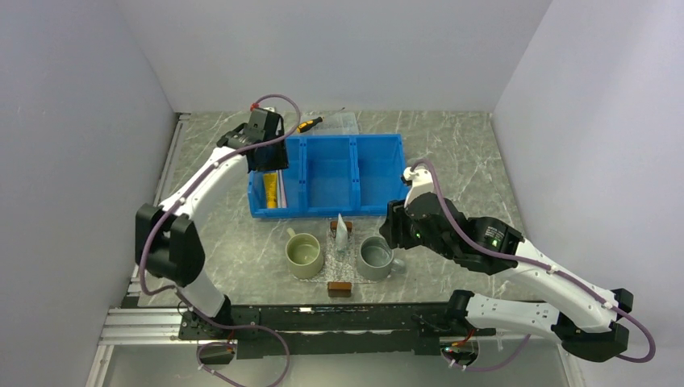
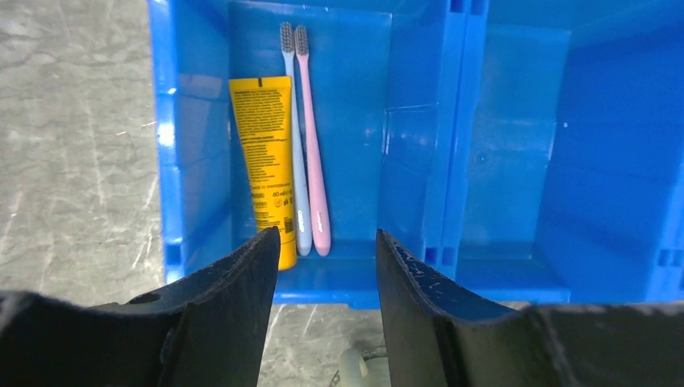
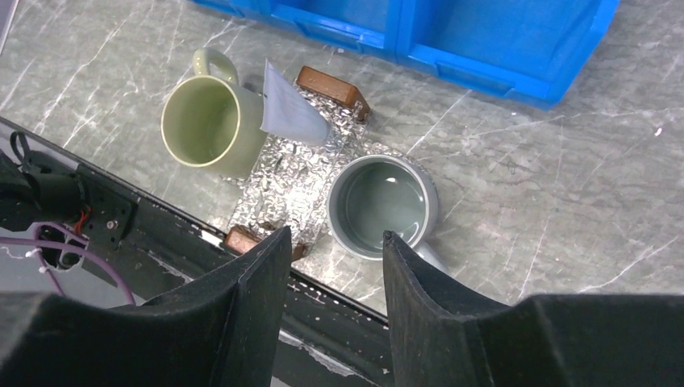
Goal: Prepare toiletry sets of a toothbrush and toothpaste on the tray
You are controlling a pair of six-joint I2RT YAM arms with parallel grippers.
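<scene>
The clear tray with brown end blocks lies between two mugs; it also shows in the top view. The pale toothpaste tube rests tilted at the tray's far end, against the brown end block; it also shows in the top view. A pink toothbrush and a pale blue one lie beside a yellow tube in the blue bin's left compartment. My left gripper is open and empty above that compartment. My right gripper is open and empty, above the grey mug's near side.
The blue three-compartment bin stands behind the tray. A green mug is left of the tray and a grey mug right of it. A yellow-and-black screwdriver and a clear container lie behind the bin.
</scene>
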